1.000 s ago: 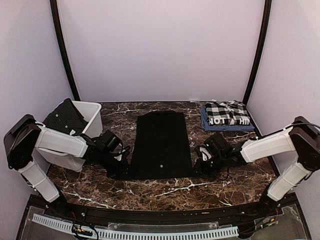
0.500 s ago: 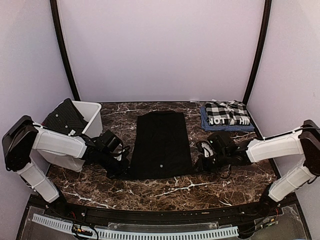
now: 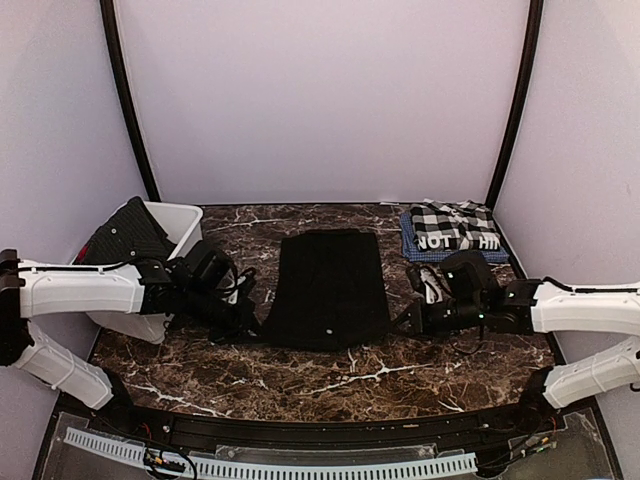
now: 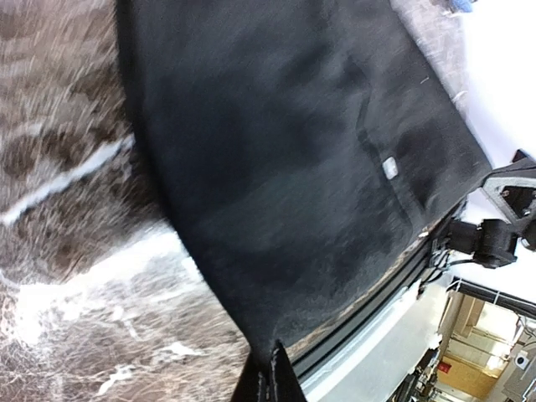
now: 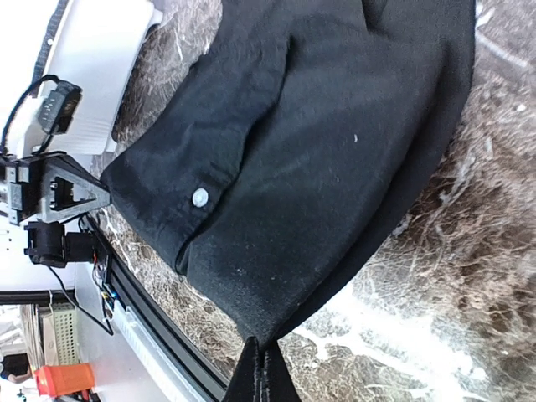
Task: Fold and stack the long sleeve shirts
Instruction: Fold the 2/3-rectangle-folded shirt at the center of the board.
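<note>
Within both jaws, black shirt (image 3: 328, 290) corners

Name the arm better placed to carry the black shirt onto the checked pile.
Right, probably. The right gripper, shut on the plain black cloth shirt, sits nearer the folded black-and-white checked shirt than the left gripper.

Top camera sits high on the near side of the black shirt (image 3: 328, 290), looking down and forward across it. Left wrist camera is tight on its near-left corner, right wrist camera on its near-right. All three share that shirt.
</note>
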You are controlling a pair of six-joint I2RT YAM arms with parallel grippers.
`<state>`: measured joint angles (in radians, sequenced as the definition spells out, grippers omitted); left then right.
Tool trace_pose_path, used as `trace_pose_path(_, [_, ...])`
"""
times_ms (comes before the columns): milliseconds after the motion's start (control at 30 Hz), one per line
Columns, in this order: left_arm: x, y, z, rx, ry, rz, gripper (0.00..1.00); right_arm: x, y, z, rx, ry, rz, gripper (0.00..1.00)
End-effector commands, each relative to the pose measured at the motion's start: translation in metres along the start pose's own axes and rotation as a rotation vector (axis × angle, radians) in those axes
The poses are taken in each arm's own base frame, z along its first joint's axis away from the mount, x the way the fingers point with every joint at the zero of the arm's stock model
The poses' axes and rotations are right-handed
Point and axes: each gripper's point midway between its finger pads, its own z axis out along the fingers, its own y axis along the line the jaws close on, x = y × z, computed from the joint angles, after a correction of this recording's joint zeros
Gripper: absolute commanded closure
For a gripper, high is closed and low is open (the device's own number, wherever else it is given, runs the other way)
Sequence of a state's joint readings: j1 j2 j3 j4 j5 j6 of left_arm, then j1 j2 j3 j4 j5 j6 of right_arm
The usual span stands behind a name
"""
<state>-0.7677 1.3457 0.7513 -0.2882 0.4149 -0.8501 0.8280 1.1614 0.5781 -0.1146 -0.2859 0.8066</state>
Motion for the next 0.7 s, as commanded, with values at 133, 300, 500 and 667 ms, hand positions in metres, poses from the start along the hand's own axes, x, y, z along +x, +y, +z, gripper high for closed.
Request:
trace_pose_path(133, [-0.079, -0.062, -0.037, 0.087, -0.162, 0.091, 1.0, -0.106, 0.04, -0.018, 0.032, -0.202, -0.123, 1.0])
trace_pose_path(300, [-0.189, -0.058, -0.025, 0.11, -0.244, 0.088, 1.0, -0.216, 0.009, 0.016, 0.052, -0.306, -0.116, 1.0])
trace_pose_path(500, [-0.314, -0.004, 0.025, 0.073, -0.37, -0.005, 1.0, -0.299, -0.079, 0.108, 0.098, -0.248, -0.001, 1.0])
trace_pose_path(667, [-0.344, 0.039, 0.084, 0.051, -0.341, -0.092, 1.0, -0.307, -0.118, 0.153, 0.103, -0.185, 0.071, 1.0])
